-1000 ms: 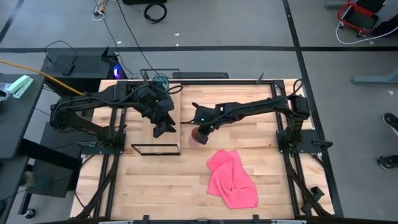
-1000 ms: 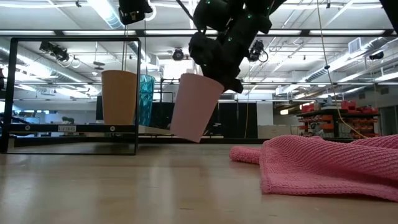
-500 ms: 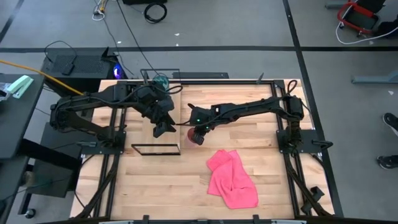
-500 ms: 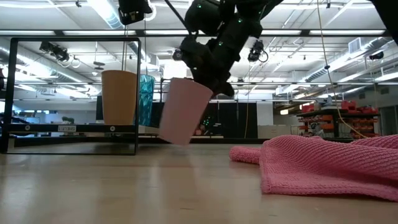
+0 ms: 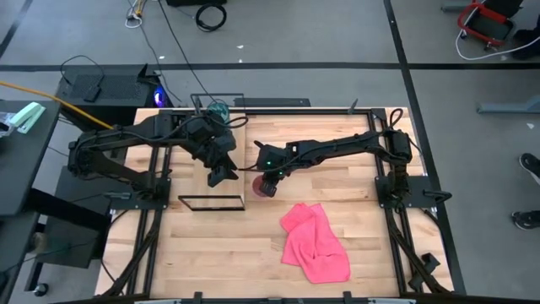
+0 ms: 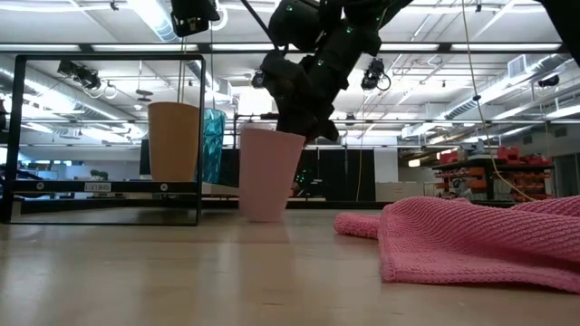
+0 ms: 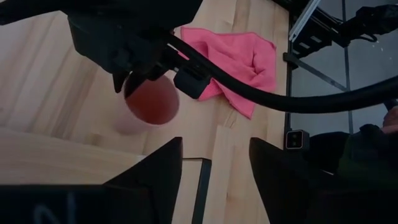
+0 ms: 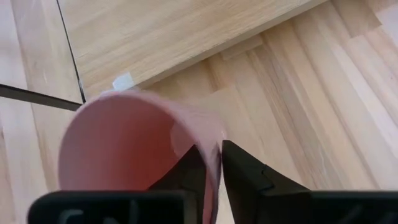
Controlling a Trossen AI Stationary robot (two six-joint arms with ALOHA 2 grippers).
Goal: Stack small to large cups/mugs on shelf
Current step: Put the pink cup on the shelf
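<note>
On the pale wooden tabletop (image 5: pixel 354 245), just beside the light-wood shelf (image 5: pixel 221 181), the small pink cup (image 6: pixel 268 174) is stood upright, its rim straddled by the right gripper (image 6: pixel 299 129), whose grip cannot be told. The left gripper (image 5: pixel 218 176) is held open above the shelf.

A: What is the lighting condition?
B: Bright and even. In the low view, ceiling light strips (image 6: pixel 154 20) supply overhead light from the room beyond the table.

A: Any shadows or glare?
B: Shadows on the tabletop (image 5: pixel 354 181) are faint and soft. The orange cup (image 6: pixel 174 140) and teal cup (image 6: pixel 214 145) appear backlit in the low view.

A: Focus faults?
B: In the right wrist view the pink cup (image 8: pixel 118 152) has a smeared rim. In the left wrist view the nearest dark parts are blurred.
</note>
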